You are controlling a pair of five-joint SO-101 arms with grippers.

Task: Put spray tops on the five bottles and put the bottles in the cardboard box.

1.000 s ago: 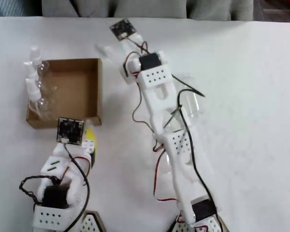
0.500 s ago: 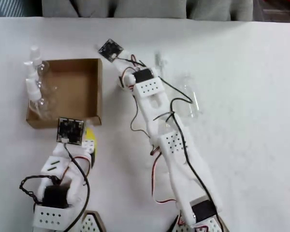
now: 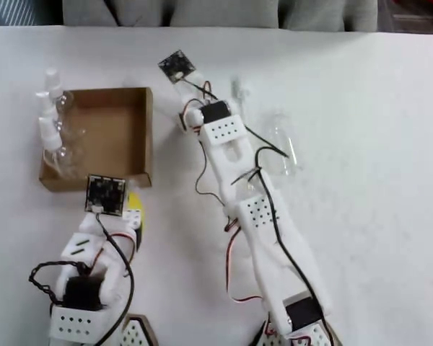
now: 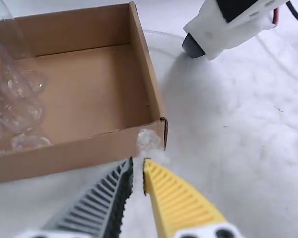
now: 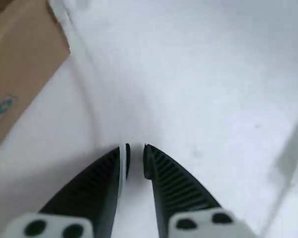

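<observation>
**Two arms, one box, one bottle out on the table**

I count one white table (image 3: 375, 216), two arms, one cardboard box (image 3: 108, 137), a cluster of bottles and one loose spray top.

The right arm (image 3: 252, 209) stretches far across the table, past the box's right side. The left arm (image 3: 86, 274) sits folded at the near edge. The right gripper (image 5: 135, 158) hangs low over bare table just beside a box corner, its black fingers drawn nearly together with only a thin slit between them, gripping nothing. The left gripper (image 4: 137, 168), with one grey finger and one yellow, is pinched closed and empty, right at the box's near right corner.

The box is brown, shallow and open-topped. Clear bottles (image 3: 56, 137) with white tops crowd its left side. I make out at least two tops but can't count them surely. One more clear bottle (image 3: 283, 144) lies on the table right of the right arm, and I can't make out a top on it. The small white spray top (image 3: 239, 91) lies near it, apart.

Grey padded shapes (image 3: 202, 11) run behind the table's far edge.
</observation>
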